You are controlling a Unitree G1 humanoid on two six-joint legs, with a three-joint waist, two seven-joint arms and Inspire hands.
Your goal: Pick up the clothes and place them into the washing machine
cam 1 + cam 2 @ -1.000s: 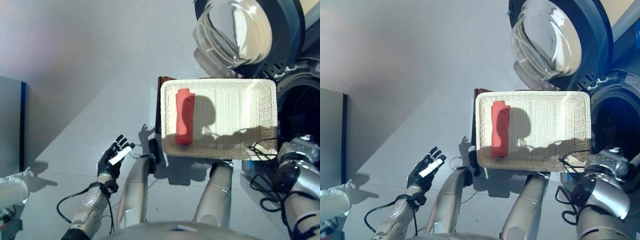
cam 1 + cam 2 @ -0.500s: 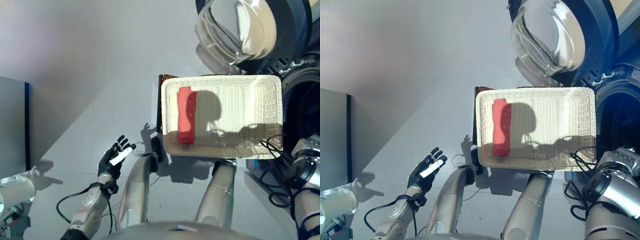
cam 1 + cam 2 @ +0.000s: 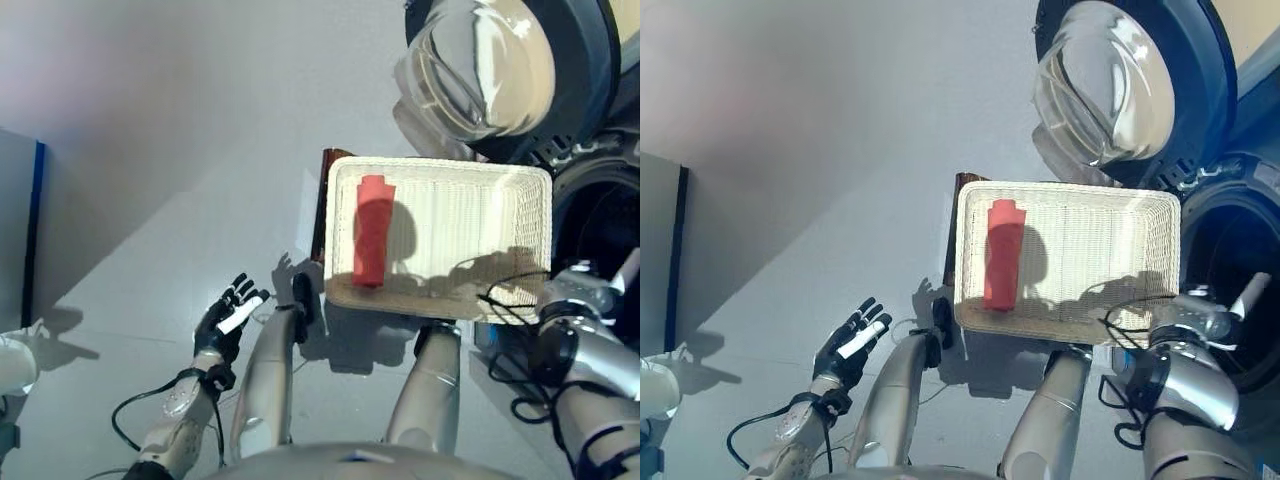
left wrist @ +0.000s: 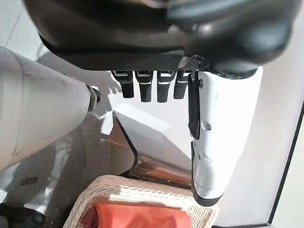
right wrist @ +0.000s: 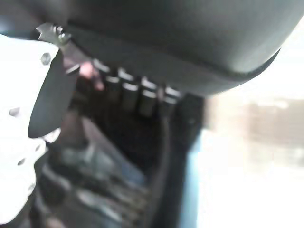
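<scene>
The red cloth (image 3: 372, 232) lay rolled in the wicker basket (image 3: 520, 200), well beyond the left hand (image 3: 228, 318), whose fingers were spread and empty. The right hand (image 5: 128, 90) was in front of the washing machine (image 3: 1230, 290); its fingers looked straight, blurred.

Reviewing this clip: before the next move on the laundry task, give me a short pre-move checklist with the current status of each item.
1. Washing machine door open: ok; the drum opening shows dark at the right.
2. Clothing located: ok; a red garment lies folded in the white wicker basket, at its left end.
3. Left hand free: ok; open, fingers straight, over the floor, apart from the basket.
4. Right hand free: ok; fingers straight in its wrist view, nothing held.
5. Garment gripped: not ok; neither hand touches it.
</scene>
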